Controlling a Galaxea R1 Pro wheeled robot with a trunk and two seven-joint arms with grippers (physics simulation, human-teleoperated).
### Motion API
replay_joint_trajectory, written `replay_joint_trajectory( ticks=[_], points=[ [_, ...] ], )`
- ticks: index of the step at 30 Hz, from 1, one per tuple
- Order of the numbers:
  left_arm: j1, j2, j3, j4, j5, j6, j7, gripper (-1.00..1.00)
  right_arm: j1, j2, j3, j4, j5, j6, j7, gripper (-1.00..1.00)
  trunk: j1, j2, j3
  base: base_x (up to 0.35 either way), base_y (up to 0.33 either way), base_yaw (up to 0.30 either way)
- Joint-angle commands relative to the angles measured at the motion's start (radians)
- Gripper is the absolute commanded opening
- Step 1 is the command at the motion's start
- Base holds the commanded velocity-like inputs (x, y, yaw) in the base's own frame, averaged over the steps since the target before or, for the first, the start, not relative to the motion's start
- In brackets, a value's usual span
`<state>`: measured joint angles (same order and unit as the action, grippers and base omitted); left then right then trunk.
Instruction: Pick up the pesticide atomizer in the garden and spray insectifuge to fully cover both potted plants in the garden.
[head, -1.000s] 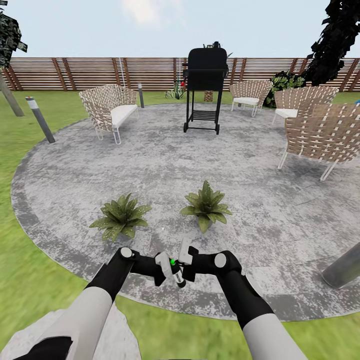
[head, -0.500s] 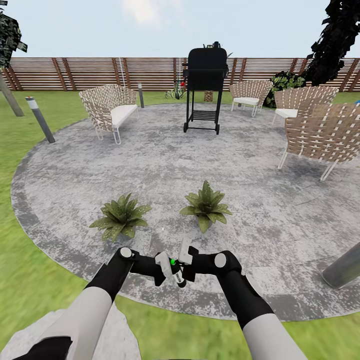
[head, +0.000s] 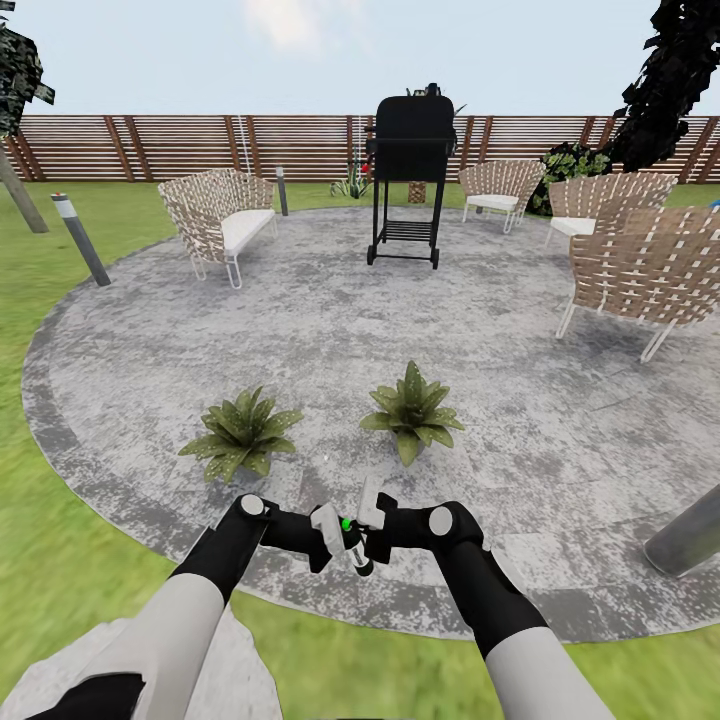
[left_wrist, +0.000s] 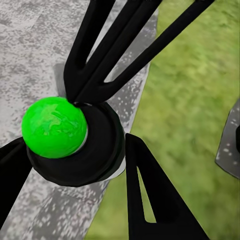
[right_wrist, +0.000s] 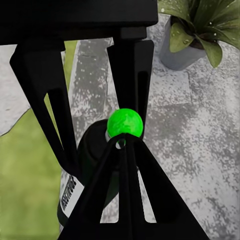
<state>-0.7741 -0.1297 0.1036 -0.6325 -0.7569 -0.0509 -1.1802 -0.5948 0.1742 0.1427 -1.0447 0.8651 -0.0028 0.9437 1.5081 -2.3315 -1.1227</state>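
Observation:
The pesticide atomizer (head: 357, 552), a slim dark bottle with a bright green tip (left_wrist: 54, 127), hangs low over the round patio's near edge (head: 560, 620). My left gripper (head: 340, 545) is shut on its body, one finger on each side. My right gripper (head: 358, 528) is shut, and its joined fingertips (right_wrist: 122, 144) touch the bottle just beside the green tip. The white label (right_wrist: 71, 192) shows in the right wrist view. Two potted plants sit on the paving just beyond the grippers, one to the left (head: 240, 432) and one straight ahead (head: 412, 410). The nearer plant's grey pot (right_wrist: 179, 54) is in view.
A black grill (head: 408, 180) stands mid-patio, with woven chairs at the left (head: 220, 215) and right (head: 650, 265). A grey post (head: 685, 540) leans in at the right. A bollard light (head: 80, 240) stands on the lawn, the brown fence (head: 200, 145) behind. A stepping stone (head: 235, 680) lies below my arms.

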Motion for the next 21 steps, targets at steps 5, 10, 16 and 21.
replay_joint_trajectory(
  ticks=[5, 10, 16, 21],
  points=[
    [-0.001, -0.006, 0.008, -0.001, -0.01, -0.006, -0.006, -1.0, 0.0, 0.0, 0.0, -0.003, 0.006, 0.0, 0.004, -1.0, 0.0, 0.0, -0.001, 0.0, 0.0, 0.0],
    [-0.001, -0.006, 0.007, -0.001, -0.01, -0.006, -0.006, -1.0, 0.0, 0.0, 0.0, -0.003, 0.006, 0.0, 0.004, -1.0, 0.0, 0.0, -0.001, 0.0, 0.0, 0.0],
    [-0.001, -0.007, 0.008, -0.001, -0.01, -0.006, -0.007, -1.0, 0.0, 0.0, 0.0, -0.003, 0.006, 0.0, 0.004, -1.0, 0.0, 0.0, -0.001, 0.0, 0.0, 0.0],
    [0.0, -0.008, 0.008, -0.001, -0.009, -0.007, -0.008, -1.0, 0.0, 0.0, 0.0, -0.004, 0.006, 0.0, 0.004, -1.0, 0.0, 0.0, -0.001, 0.0, 0.0, 0.0]
  ],
)
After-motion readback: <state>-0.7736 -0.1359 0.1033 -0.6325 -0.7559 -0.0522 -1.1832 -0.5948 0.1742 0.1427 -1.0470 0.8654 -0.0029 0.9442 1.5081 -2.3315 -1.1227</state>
